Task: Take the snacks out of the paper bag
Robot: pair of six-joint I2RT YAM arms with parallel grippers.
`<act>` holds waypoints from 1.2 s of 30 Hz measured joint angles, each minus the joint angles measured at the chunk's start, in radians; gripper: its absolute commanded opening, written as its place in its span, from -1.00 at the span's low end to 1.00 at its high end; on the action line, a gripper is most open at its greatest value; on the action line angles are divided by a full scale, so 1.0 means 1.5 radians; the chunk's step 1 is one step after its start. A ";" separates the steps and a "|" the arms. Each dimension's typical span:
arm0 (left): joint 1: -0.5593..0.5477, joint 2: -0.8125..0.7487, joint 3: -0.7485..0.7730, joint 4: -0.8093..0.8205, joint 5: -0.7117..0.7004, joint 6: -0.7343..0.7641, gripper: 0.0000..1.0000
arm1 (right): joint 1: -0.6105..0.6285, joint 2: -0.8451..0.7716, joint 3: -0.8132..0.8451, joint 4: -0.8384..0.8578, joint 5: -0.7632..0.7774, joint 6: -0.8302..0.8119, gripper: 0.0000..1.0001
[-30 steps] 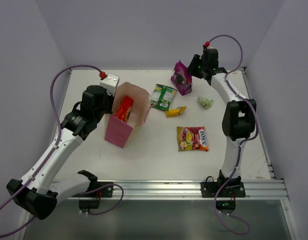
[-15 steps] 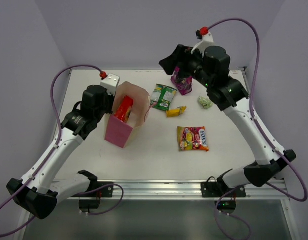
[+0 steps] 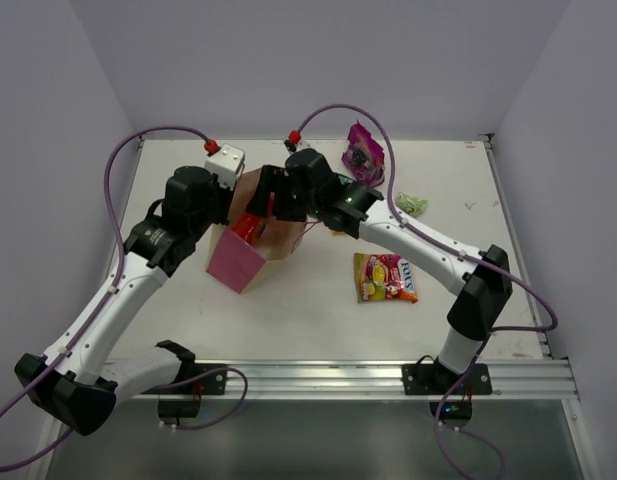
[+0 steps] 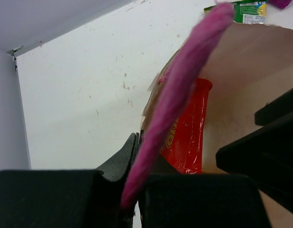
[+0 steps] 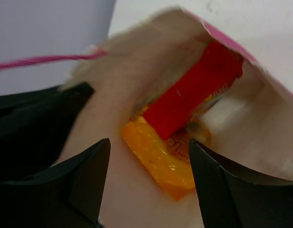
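Observation:
The paper bag (image 3: pixel 273 238) stands tilted at mid-left, its pink side (image 3: pixel 235 263) facing me. My left gripper (image 3: pixel 231 207) is shut on the bag's pink rim (image 4: pixel 184 80); in its wrist view the left gripper (image 4: pixel 136 145) pinches that edge. My right gripper (image 3: pixel 271 205) is open at the bag's mouth. In its wrist view the right gripper (image 5: pixel 148 141) is spread above an orange packet (image 5: pixel 160 164) and a red packet (image 5: pixel 193 92) inside the bag (image 5: pixel 137 57). The red packet also shows in the top view (image 3: pixel 250 226) and the left wrist view (image 4: pixel 189 133).
On the table lie a magenta packet (image 3: pixel 365 152) at the back, a pale green wrapped piece (image 3: pixel 411 205) and a yellow-red candy bag (image 3: pixel 387 277). A green packet (image 4: pixel 246 9) lies beyond the bag, behind my right arm in the top view. A pink cord handle (image 5: pixel 42 61) hangs at the bag's rim.
My right arm has swung from the magenta packet at the back right over to the bag's mouth. The left gripper has kept hold of the bag's rim.

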 measured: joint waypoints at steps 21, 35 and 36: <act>0.000 0.000 0.001 0.005 0.092 -0.025 -1.00 | 0.010 0.130 -0.095 0.080 0.105 0.224 0.45; 0.000 -0.013 -0.018 0.015 0.095 -0.025 -1.00 | 0.011 0.159 -0.082 0.113 0.141 0.255 -1.00; 0.000 -0.014 -0.020 0.016 0.094 -0.025 -1.00 | 0.011 0.159 -0.086 0.120 0.141 0.251 -1.00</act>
